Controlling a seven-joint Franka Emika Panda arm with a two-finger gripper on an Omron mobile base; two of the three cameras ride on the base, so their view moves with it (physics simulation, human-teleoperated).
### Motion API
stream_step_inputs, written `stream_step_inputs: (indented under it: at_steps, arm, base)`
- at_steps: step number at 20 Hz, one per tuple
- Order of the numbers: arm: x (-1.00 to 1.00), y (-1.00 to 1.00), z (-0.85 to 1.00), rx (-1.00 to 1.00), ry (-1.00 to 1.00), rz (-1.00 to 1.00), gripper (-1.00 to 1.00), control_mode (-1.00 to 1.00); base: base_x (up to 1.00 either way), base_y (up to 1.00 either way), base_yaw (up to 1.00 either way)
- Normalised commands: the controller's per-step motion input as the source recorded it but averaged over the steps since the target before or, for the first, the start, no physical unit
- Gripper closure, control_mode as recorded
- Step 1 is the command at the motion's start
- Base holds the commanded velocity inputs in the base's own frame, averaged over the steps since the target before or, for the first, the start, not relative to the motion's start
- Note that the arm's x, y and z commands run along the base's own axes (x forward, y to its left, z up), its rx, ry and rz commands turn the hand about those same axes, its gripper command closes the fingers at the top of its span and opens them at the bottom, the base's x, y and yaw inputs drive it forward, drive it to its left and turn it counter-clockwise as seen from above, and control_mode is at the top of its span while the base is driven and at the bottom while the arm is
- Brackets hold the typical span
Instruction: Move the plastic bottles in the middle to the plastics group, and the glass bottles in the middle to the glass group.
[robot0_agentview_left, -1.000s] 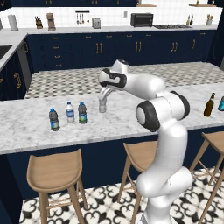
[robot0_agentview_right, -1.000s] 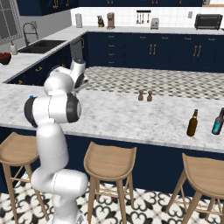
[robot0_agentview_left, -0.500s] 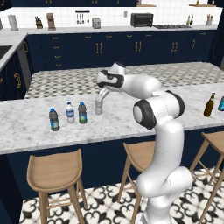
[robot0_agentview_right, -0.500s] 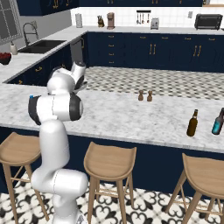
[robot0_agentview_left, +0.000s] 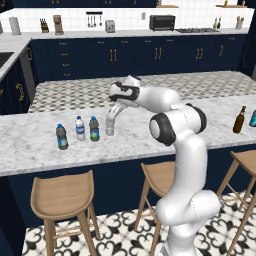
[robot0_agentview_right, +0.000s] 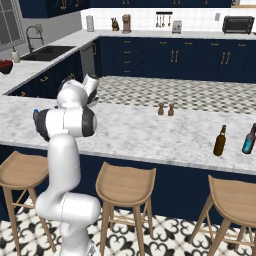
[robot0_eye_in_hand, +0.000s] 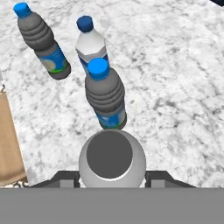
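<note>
Even, shadowless, slightly soft render.

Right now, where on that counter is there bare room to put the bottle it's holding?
Crowded: three blue-capped bottles cluster close together, and the pale bottle in the gripper stands just beside the nearest. Bare marble runs from the arm to the brown bottle; in the right base view, the wooden shakers border it behind.

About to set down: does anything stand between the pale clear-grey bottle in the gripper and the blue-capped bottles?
Nothing visible. Only bare marble counter lies between the pale clear-grey bottle and the nearest dark blue-capped bottle.
</note>
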Motion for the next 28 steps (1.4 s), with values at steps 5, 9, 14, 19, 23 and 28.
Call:
stream_step_inputs:
  at_steps: [5, 9, 14, 19, 23, 28]
  arm:
    - [0.05, 0.20, -0.39, 0.00, 0.07, 0.02, 1.00, -1.00]
    - [0.00, 0.08, -0.14, -0.05, 0.02, 0.00, 1.00, -1.00]
    - [0.00, 0.00, -0.21, -0.03, 0.03, 0.00, 1.00, -1.00]
    - [0.00, 0.00, -0.16, 0.00, 0.01, 0.00, 1.00, -1.00]
    - [0.00, 0.00, -0.30, 0.00, 0.00, 0.00, 1.00, -1.00]
    - [0.00, 0.00, -0.15, 0.00, 0.00, 0.00, 1.00, -1.00]
  base:
    - [0.00, 0.00, 0.00]
    - [0.00, 0.00, 0.00]
    - [0.00, 0.00, 0.00]
    - [0.00, 0.00, 0.00]
    - [0.00, 0.00, 0.00]
    - [0.00, 0.00, 0.00]
